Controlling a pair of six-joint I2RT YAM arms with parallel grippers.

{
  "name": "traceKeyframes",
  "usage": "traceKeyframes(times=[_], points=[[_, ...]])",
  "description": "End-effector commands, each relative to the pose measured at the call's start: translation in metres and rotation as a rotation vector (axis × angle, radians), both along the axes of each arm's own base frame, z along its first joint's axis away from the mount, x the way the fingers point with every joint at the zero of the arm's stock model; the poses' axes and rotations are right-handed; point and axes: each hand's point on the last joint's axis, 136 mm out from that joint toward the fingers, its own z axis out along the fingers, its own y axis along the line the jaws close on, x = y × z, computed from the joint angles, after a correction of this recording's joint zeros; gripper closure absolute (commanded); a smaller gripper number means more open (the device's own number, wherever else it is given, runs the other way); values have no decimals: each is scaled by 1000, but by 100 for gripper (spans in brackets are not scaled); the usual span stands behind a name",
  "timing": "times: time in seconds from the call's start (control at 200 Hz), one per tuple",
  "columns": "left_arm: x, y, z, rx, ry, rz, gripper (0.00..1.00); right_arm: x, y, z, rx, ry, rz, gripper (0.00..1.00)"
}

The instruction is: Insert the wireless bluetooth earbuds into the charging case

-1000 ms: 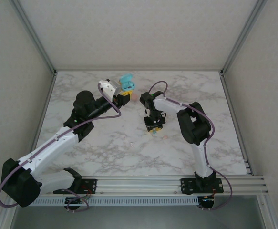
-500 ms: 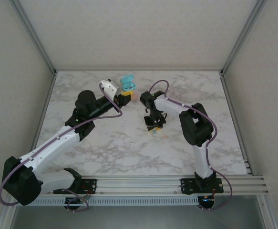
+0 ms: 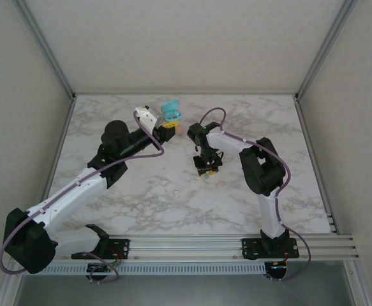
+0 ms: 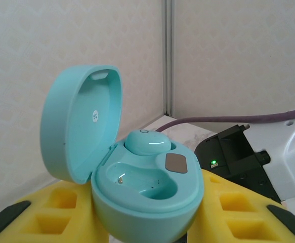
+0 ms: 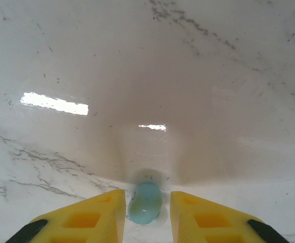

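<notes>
My left gripper (image 4: 147, 225) is shut on the teal charging case (image 4: 147, 197), held up at the back of the table with its lid (image 4: 79, 121) open. One teal earbud (image 4: 147, 143) sits in the far socket; the near socket (image 4: 137, 179) is empty. In the top view the case (image 3: 170, 111) is just left of my right arm. My right gripper (image 5: 147, 215) is down at the marble table, open, its yellow fingers (image 5: 89, 217) straddling a teal earbud (image 5: 145, 202) that lies on the surface. The left finger is close against it; a gap shows on the right.
A pale pink earbud (image 3: 220, 183) lies on the table just right of my right gripper (image 3: 206, 171). A pinkish rounded case (image 3: 180, 129) sits between the two grippers. A tiny white piece (image 3: 175, 191) lies nearer the front. Walls enclose the table on three sides.
The right gripper's fingers have drawn in slightly around the teal earbud on the table. The left arm holds the case still.
</notes>
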Motion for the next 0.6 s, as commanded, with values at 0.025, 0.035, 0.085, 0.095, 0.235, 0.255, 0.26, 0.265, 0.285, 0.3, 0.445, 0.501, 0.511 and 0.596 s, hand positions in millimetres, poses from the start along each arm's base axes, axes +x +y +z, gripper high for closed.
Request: traceKeyframes(times=[0.025,0.035,0.085,0.095,0.235,0.255,0.26,0.265,0.285,0.3,0.445,0.501,0.511,0.596], points=[[-3,-2,14,-23,-29,-20,76,-6,-3,-13,-30,25,-8,72],[-3,-2,14,-23,-30,-20,76,-6,-2,-13,-29,25,-8,72],[-3,-2,14,-22,-28,-21,76,-7,-3,-15,-30,27,-9,73],[-3,-2,14,-22,-28,-20,76,-6,-2,-15,-29,27,-8,73],[-4,-2,14,-23,-27,-21,76,-7,-2,-18,-28,29,-5,74],[-4,-2,14,-23,-27,-21,76,-7,-2,-18,-29,31,-4,75],[-3,-2,14,-23,-27,-21,76,-7,-2,-18,-30,31,-4,75],[-4,-2,14,-23,-28,-21,76,-7,-3,-18,-31,31,-5,75],[-4,-2,14,-22,-27,-21,76,-7,-3,-18,-32,31,-5,75],[-4,-2,14,-23,-26,-19,76,-7,-3,-18,-32,30,-5,76],[-4,-2,14,-24,-26,-19,76,-7,-2,-14,-27,25,1,82],[-4,-2,15,-25,-28,-19,76,-6,-2,-10,-18,15,0,82],[-4,-2,14,-25,-27,-20,76,-6,-2,-9,-17,13,-1,83],[-3,-2,14,-23,-27,-16,76,-4,1,7,24,-6,-1,83]])
